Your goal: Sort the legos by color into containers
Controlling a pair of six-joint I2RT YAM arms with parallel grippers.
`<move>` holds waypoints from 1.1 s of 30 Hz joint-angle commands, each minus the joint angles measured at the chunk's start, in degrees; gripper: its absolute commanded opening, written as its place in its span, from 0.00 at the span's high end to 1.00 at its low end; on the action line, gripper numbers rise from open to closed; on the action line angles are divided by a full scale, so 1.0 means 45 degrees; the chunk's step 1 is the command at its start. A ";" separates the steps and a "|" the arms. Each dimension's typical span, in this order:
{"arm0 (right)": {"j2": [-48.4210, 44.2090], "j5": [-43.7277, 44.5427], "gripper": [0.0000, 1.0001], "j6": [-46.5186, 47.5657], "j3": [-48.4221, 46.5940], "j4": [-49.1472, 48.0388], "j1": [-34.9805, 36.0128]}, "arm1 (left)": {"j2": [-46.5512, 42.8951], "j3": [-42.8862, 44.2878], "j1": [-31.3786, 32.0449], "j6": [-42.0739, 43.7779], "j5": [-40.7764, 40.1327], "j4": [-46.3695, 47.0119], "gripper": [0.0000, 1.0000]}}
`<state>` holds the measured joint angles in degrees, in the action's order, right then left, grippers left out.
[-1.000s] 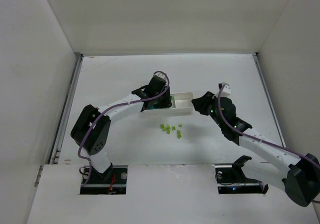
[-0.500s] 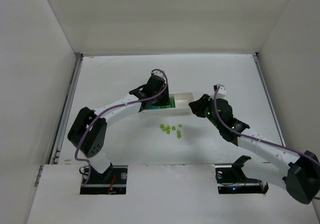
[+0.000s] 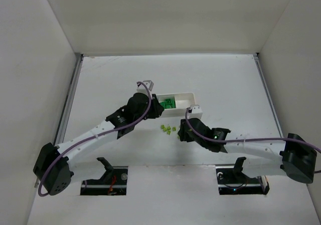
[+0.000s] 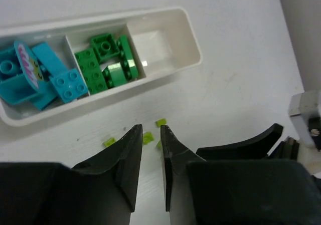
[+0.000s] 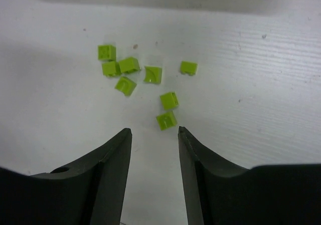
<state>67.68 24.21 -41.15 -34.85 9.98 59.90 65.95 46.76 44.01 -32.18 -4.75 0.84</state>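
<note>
The long, shallow white plastic tray (image 4: 192, 34) holds the cyan-blue plastic bricks (image 4: 45, 77) in one end compartment and the bright green plastic bricks (image 4: 103, 62) in the middle one. The other end compartment (image 4: 158, 43), next to the green, is bare. Not yet sorted are the tiny yellow-green plastic pieces (image 5: 153, 74), which lie in a loose cluster on the white table (image 3: 225, 79) just off the tray's near long side.

The right gripper (image 5: 153, 131) hangs low over that cluster, on the side away from the tray. Its fingers are parted moderately wide and hold nothing — the nearest piece (image 5: 166, 120) sits just ahead of the gap between them. The left gripper (image 4: 149, 131) is above the same near side of the tray, fingers drawn to a narrow slit with nothing between them.

The pieces look like hard, glossy moulded plastic and are probably almost weightless. They should not crush, but one is likely to skid or flip if a single finger reaches it first, or to squirt out of an off-centre pinch. The safest hold is across two flat opposite sides, centred, with the fingertips brought right down to the table.

The nearest piece lies almost against another but is the easiest to reach. The pieces closer to the tray crowd together — closing there could catch two or scatter them. A low release inside the bare compartment should keep such a light piece from bouncing out.
</note>
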 commanded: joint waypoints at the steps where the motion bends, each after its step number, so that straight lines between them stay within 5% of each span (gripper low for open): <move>1: 0.0466 0.1144 0.51 -0.0602 -0.0770 0.1064 0.0370 | -0.0436 -0.1014 0.0132 -0.0620 -0.0271 0.0126 0.81; 16: 0.3689 0.1008 0.52 -0.0641 -0.1943 0.0811 0.0527 | -0.1316 -0.3067 -0.0083 -0.1910 -0.0174 0.0477 0.67; 23: 0.4491 0.0734 0.65 -0.0642 -0.2099 0.0634 0.0527 | -0.1258 -0.3224 -0.0083 -0.1813 -0.0174 0.0477 0.62; 27: 0.3947 0.0871 0.80 -0.0798 -0.1846 0.0653 0.0780 | -0.1064 -0.3224 -0.0083 -0.1735 -0.0096 0.0419 0.59; 33: 0.0999 0.0676 0.81 -0.0390 -0.2079 0.1454 0.1036 | -0.0342 -0.2834 0.0132 -0.1286 -0.0252 0.0223 0.57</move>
<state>78.43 27.03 -43.86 -42.22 15.64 64.47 62.98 32.58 43.99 -39.16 -4.86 1.45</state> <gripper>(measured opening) 0.247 0.430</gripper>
